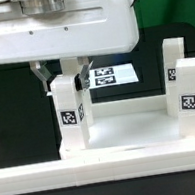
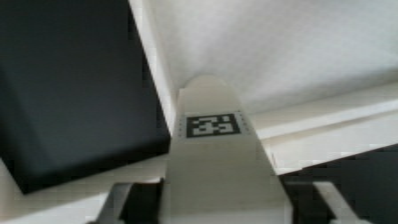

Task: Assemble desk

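Nearest, the tabletop (image 1: 121, 132) lies on the table, sockets up. The gripper (image 1: 64, 78) grasps a leg (image 1: 67, 110) at the near corner on the exterior view's left — upright, apparently being seated. Two legs (image 1: 188, 87) already stand on the right; beyond lies the marker board (image 1: 113, 76). No other leg remains.

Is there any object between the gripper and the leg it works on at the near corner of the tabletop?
Nothing visible does. In the exterior view the gripper is directly above the leg with its fingers at the leg's top, and this leg stands at the corner of the tabletop. The wrist view shows the same leg between the fingers, with nothing in between.
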